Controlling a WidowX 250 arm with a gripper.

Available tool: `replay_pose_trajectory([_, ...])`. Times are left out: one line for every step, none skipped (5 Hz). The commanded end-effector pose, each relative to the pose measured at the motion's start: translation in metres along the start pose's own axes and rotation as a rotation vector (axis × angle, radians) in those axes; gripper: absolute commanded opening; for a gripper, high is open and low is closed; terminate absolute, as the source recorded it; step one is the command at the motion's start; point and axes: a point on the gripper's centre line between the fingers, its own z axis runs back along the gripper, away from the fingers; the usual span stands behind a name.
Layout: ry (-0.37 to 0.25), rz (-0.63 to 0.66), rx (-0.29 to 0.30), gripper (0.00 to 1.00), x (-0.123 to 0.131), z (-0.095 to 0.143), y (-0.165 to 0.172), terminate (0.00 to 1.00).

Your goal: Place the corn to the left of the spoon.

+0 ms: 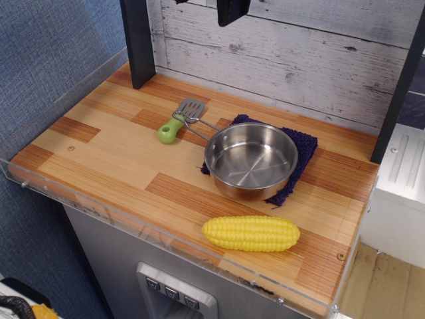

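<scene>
Only one view. Corn (251, 233) lies near the front edge of the desk (106, 156), toward the front-right corner, long axis running along that edge. Gripper (232, 9) barely shows at the top, above the back edge; it's open. Corn sits well fwd of it. Spoon (179, 120) lies mid-back, its handle end nearest the front-left corner; target spot is the bare wood beyond it, toward the left edge.

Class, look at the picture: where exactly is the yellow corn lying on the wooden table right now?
The corn lies on its side near the table's front edge, toward the right of the view, just in front of the steel pan and apart from it, far from the spoon.
</scene>
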Motion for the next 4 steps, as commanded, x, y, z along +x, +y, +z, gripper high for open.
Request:
replay_pose_trajectory([0.0, 0.0, 0.0, 1.0, 0.0, 0.0, 0.0, 0.0])
replay_pose_trajectory([-0.008, -0.093, -0.03, 1.0, -0.008, -0.005, -0.007, 0.0])
replay_pose_trajectory([0.0, -0.169, -0.089, 1.0, -0.024, -0.01, -0.024, 0.0])
replay_pose_trajectory([0.019, -0.247, -0.112, 1.0, -0.042, -0.016, -0.039, 0.0])
